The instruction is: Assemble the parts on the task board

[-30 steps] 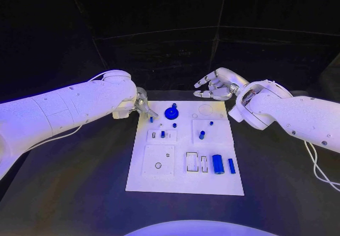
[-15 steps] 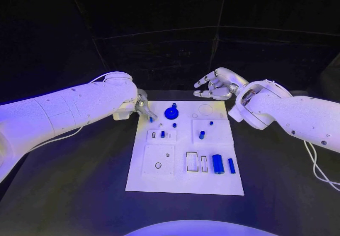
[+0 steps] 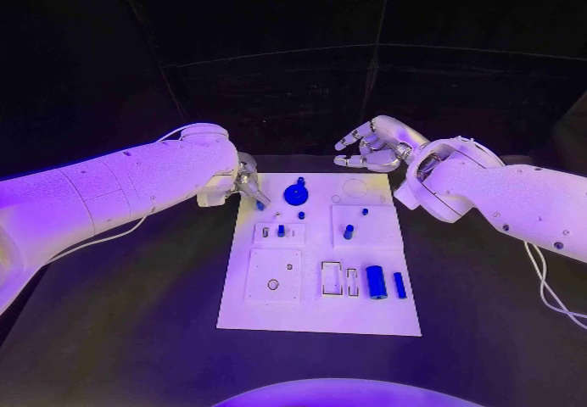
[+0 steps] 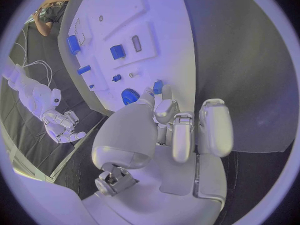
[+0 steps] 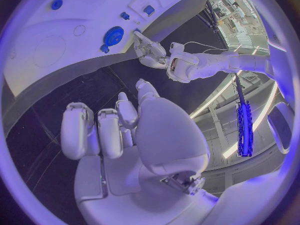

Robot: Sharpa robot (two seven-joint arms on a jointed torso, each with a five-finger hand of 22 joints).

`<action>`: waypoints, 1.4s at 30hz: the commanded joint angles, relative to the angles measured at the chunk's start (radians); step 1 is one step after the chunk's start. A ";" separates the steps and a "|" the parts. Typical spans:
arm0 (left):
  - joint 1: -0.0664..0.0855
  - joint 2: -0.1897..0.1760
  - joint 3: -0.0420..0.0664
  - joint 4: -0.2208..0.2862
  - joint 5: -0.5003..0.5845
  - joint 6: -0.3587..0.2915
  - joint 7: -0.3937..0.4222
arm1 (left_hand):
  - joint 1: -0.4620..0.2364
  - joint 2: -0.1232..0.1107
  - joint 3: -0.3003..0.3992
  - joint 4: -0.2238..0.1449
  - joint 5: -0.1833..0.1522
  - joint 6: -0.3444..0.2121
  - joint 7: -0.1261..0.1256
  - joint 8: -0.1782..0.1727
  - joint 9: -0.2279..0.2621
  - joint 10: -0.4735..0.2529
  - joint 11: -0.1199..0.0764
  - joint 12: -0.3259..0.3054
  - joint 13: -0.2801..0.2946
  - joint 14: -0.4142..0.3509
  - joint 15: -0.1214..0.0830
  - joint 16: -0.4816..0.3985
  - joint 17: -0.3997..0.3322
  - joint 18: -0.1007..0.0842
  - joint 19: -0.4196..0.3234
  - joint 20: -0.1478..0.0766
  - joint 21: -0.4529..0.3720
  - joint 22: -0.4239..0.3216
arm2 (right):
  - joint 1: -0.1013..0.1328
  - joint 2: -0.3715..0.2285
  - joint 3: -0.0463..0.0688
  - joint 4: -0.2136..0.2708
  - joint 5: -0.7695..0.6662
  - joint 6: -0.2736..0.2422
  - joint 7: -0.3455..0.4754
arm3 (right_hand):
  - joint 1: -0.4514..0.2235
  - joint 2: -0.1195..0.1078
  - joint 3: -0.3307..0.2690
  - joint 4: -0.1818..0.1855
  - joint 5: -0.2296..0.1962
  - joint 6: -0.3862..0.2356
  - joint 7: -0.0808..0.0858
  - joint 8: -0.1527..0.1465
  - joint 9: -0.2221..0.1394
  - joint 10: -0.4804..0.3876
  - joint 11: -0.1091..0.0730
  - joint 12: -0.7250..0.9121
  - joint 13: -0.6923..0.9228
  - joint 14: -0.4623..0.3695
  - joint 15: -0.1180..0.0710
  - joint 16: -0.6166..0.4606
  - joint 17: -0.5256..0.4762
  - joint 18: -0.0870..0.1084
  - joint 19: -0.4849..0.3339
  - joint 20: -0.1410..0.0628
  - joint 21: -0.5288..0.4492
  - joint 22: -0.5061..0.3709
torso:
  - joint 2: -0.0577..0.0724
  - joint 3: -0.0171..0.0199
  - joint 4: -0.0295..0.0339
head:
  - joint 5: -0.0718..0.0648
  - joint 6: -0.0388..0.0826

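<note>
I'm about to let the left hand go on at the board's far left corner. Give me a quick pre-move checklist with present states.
1. Left hand over the task board far left corner: ok.
2. Its fingers at the small blue peg: ok; actual grip: cannot tell.
3. Blue gear clear of that hand: ok.
4. Right hand off the board, holding nothing: ok.
5. Large blue cylinder lying undisturbed: ok.

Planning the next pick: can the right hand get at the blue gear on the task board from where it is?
Probably yes. The right hand hovers empty past the task board's far edge; the blue gear sits uncovered, though the left hand is close beside it.
</note>
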 commanded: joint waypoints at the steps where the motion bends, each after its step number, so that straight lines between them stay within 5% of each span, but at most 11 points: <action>1: 0.001 -0.001 0.000 0.006 0.055 0.008 0.027 | 0.040 0.012 0.024 -0.033 -0.002 -0.004 -0.007 -0.004 -0.001 -0.002 -0.005 -0.005 -0.005 0.102 -0.008 0.003 0.263 0.003 0.018 -0.010 0.007 0.003 | 0.002 0.001 0.001 0.000 -0.002 0.005 0.008 | 0.010 0.002 -0.003 -0.003 0.004 -0.001 0.001 0.006 -0.001 -0.002 -0.003 -0.004 -0.001 0.061 -0.005 -0.005 0.055 0.002 -0.003 -0.004 -0.005 -0.001 | 0.000 -0.0003 -0.0003 | 0.000 -0.002; 15: 0.001 -0.008 0.000 0.012 0.096 -0.015 0.027 | 0.021 -0.001 0.026 -0.037 -0.003 0.003 -0.005 0.002 0.002 0.002 -0.003 -0.003 -0.003 0.102 -0.007 0.003 0.263 0.002 0.019 -0.010 0.008 0.005 | 0.002 0.001 0.001 0.000 -0.002 0.005 0.008 | 0.010 0.002 -0.004 -0.002 0.004 -0.001 0.001 0.006 -0.001 -0.002 -0.003 -0.004 -0.001 0.061 -0.005 -0.005 0.055 0.002 -0.003 -0.004 -0.005 -0.002 | 0.000 -0.0001 0.0000 | 0.000 -0.003; 23: 0.001 -0.026 0.000 0.039 0.097 -0.062 0.050 | 0.091 0.012 0.091 -0.103 -0.003 -0.006 -0.011 0.001 0.003 0.005 -0.009 -0.005 -0.002 0.102 -0.011 0.003 0.263 0.001 0.019 -0.014 0.009 0.008 | 0.002 0.001 0.001 -0.001 -0.002 0.005 0.009 | 0.010 0.002 -0.004 -0.002 0.004 -0.001 0.001 0.006 -0.001 -0.002 -0.003 -0.004 -0.001 0.061 -0.005 -0.005 0.055 0.002 -0.003 -0.004 -0.005 -0.002 | 0.000 -0.0006 0.0002 | 0.000 -0.003; 42: -0.004 -0.181 0.000 0.269 0.107 -0.246 0.065 | 0.090 -0.001 0.119 -0.125 -0.003 0.000 -0.012 0.009 0.009 0.020 -0.010 0.006 0.008 0.102 -0.011 0.003 0.263 0.000 0.022 -0.015 0.014 0.014 | 0.002 -0.006 0.001 -0.001 -0.002 0.004 0.009 | 0.010 0.002 -0.004 -0.002 0.004 -0.001 0.001 0.006 -0.001 -0.002 -0.002 -0.004 -0.001 0.061 -0.005 -0.005 0.055 0.002 -0.003 -0.004 -0.005 -0.002 | -0.002 -0.0003 0.0017 | 0.004 -0.006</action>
